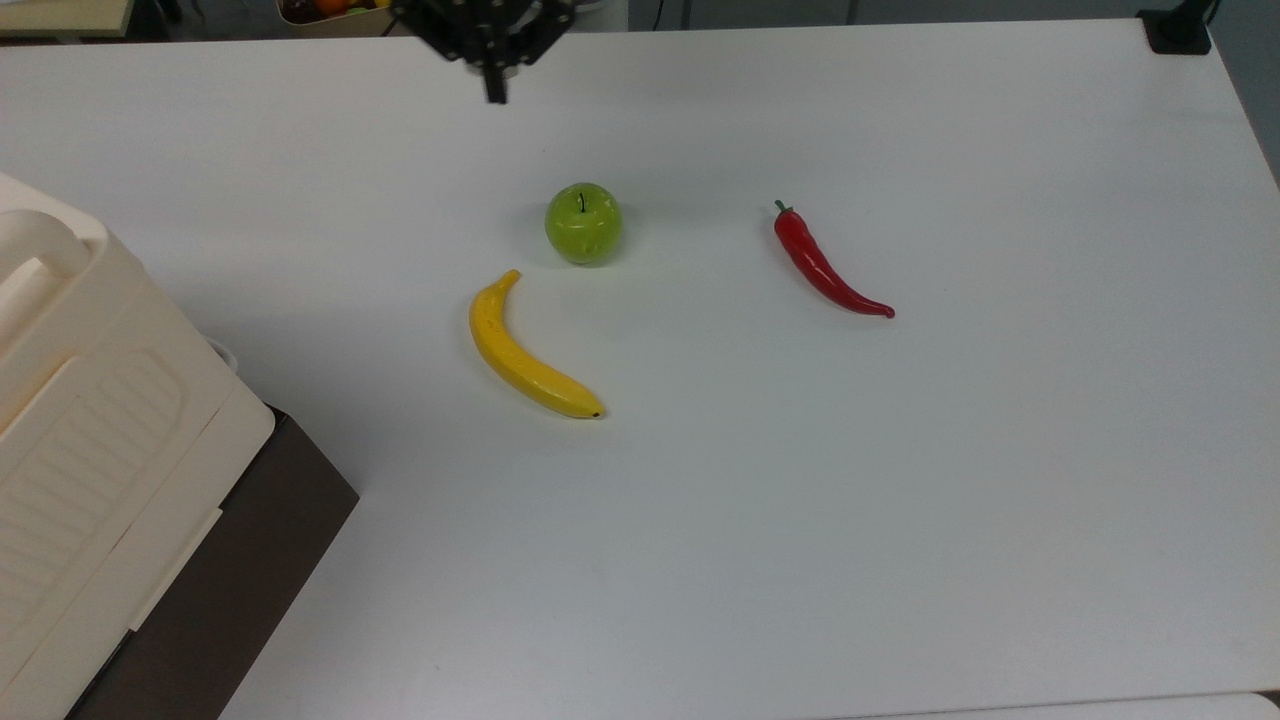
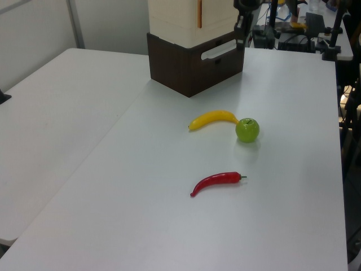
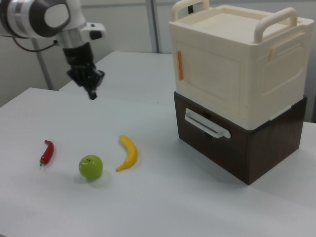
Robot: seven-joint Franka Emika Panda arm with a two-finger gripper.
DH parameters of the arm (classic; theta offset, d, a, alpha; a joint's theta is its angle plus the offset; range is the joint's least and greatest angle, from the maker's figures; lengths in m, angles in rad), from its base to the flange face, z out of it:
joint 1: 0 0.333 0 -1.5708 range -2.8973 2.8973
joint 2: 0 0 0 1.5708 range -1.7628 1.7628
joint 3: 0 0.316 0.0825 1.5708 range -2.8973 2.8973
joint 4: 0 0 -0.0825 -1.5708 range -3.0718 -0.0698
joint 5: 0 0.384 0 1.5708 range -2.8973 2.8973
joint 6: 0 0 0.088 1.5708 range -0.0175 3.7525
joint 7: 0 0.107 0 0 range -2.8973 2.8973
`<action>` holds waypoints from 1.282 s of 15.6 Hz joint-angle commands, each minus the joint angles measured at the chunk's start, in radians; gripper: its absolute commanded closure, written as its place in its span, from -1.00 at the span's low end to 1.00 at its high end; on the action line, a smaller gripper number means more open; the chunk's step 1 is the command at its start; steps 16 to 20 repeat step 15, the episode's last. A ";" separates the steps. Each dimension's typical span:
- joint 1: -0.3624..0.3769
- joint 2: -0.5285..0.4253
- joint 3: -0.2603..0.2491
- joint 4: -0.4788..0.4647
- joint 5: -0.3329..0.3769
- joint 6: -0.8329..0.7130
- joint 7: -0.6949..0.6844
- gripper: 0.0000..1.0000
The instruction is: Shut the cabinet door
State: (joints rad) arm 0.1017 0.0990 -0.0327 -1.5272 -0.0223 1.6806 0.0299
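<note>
White tabletop point(image 1: 900, 500) fills the scene, with a second white table butted against it on the left view's left.

Going left to right in the top view, there is one cream cabinet point(image 1: 80, 400) sitting on one dark brown drawer unit point(image 1: 240, 580) at the left edge. Next come one yellow banana point(image 1: 520, 350), one green apple point(image 1: 583, 222) just beyond the banana's stem end, and one red chili pepper point(image 1: 825, 265) well apart to the right. One black gripper point(image 1: 495, 85) hangs over the far edge of the table, farther back than the apple.

In the right view the cabinet door point(image 3: 210, 74) is the smooth cream panel on the cabinet's front face, with an orange strip point(image 3: 180, 64) along its left edge; it lies flush with the cabinet body, shut. The drawer unit point(image 3: 232, 143) below carries one white bar handle point(image 3: 207, 123).

In that right view the gripper point(image 3: 92, 93) hangs at the far left, on the end of the arm point(image 3: 49, 19), well apart from the door and touching nothing. Its fingers come together in a single narrow tip, closed with nothing between them. The three pieces of produce lie on the table to the left of the cabinet.
</note>
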 commanded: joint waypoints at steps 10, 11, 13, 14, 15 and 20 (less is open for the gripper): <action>0.056 -0.053 -0.023 -0.074 -0.015 -0.055 0.005 -1.00; 0.056 -0.054 -0.023 -0.074 -0.015 -0.061 0.005 -1.00; 0.056 -0.053 -0.023 -0.070 -0.021 -0.064 0.005 -1.00; 0.055 -0.053 -0.023 -0.068 -0.027 -0.061 0.005 -1.00; 0.055 -0.053 -0.023 -0.067 -0.027 -0.059 0.005 -1.00; 0.055 -0.053 -0.023 -0.067 -0.027 -0.059 0.005 -1.00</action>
